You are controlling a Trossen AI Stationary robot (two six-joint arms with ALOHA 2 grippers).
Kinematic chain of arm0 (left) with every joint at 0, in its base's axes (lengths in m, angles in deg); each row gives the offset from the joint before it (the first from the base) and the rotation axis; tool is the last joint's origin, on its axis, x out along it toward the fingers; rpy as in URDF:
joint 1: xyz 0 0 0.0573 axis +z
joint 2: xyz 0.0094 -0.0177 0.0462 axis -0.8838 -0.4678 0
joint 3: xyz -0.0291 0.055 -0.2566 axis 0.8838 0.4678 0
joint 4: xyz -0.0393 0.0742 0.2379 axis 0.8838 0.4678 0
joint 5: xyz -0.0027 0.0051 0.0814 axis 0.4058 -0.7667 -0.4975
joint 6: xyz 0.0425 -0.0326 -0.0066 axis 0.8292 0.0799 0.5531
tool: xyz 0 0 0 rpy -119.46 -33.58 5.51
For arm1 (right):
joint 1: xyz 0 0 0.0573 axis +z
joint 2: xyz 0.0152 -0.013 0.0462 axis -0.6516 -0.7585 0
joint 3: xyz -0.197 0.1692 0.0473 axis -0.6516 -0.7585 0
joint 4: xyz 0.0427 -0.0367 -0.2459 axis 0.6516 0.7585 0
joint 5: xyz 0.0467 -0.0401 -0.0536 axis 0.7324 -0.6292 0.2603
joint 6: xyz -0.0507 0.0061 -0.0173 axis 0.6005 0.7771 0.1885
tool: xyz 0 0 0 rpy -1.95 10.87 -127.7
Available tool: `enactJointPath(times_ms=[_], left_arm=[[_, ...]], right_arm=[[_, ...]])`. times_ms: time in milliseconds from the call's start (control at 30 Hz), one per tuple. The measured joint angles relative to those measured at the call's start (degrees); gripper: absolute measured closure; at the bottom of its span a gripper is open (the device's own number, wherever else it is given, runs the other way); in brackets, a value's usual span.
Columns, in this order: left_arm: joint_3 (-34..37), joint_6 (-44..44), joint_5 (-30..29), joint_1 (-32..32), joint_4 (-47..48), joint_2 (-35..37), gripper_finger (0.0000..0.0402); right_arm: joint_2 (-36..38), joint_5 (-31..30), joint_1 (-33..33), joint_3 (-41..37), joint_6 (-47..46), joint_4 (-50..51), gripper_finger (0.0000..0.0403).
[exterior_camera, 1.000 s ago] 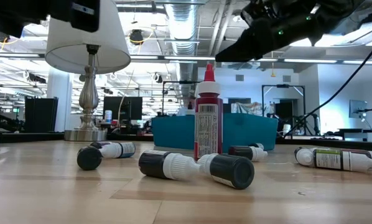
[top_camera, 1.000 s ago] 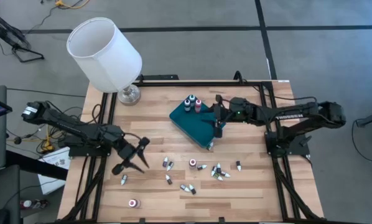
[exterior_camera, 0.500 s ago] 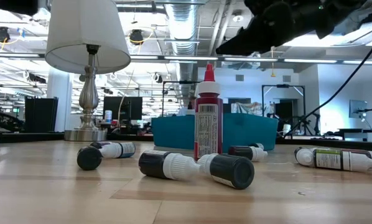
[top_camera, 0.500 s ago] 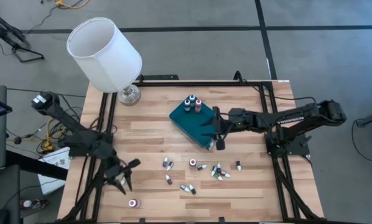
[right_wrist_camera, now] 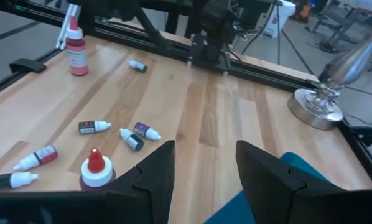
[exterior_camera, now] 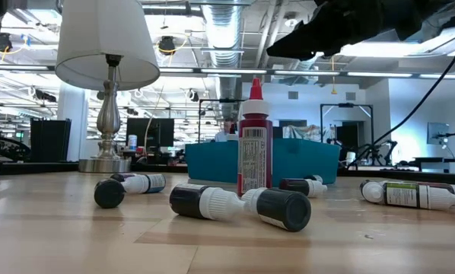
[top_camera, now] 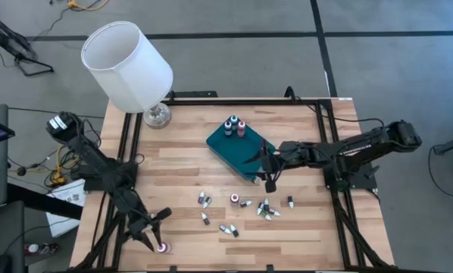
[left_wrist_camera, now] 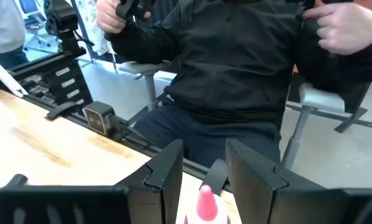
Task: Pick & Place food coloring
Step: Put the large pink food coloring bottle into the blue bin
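Pink bottle stands between the open left hand's fingers.

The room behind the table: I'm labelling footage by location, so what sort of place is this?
Probably a robotics lab or workshop. The low view shows exposed ceiling ducts and strip lights over rows of monitors, and the left wrist view shows a seated person working handheld controls beside the wooden table.

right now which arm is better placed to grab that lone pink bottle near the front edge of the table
Left. The left gripper hangs open right over the pink bottle, and its wrist view shows the cap between the fingers. The right gripper is open too, but across the table by the teal tray.
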Motion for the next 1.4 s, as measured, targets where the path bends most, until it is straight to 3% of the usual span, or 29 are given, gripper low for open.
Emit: enactJointPath(times_ms=[467,700,1233,1400], left_arm=[[0.0,-3.25,0.62,0.01,-12.9,-12.04,0.0285],[0.0,-5.66,0.57,0.02,-14.62,-15.3,0.0285],[-0.02,-5.65,0.08,0.02,-14.41,-16.57,0.0287],[-0.02,-5.56,0.06,0.02,-14.17,-16.57,0.0318]], right_arm=[[0.0,-0.25,2.55,0.0,-0.04,0.22,0.0244],[0.0,-0.25,2.55,0.0,-0.09,0.24,0.0244],[0.0,-0.25,2.55,0.0,-0.11,1.15,0.0243],[0.0,-0.25,2.55,0.0,-0.11,1.51,0.0243]])
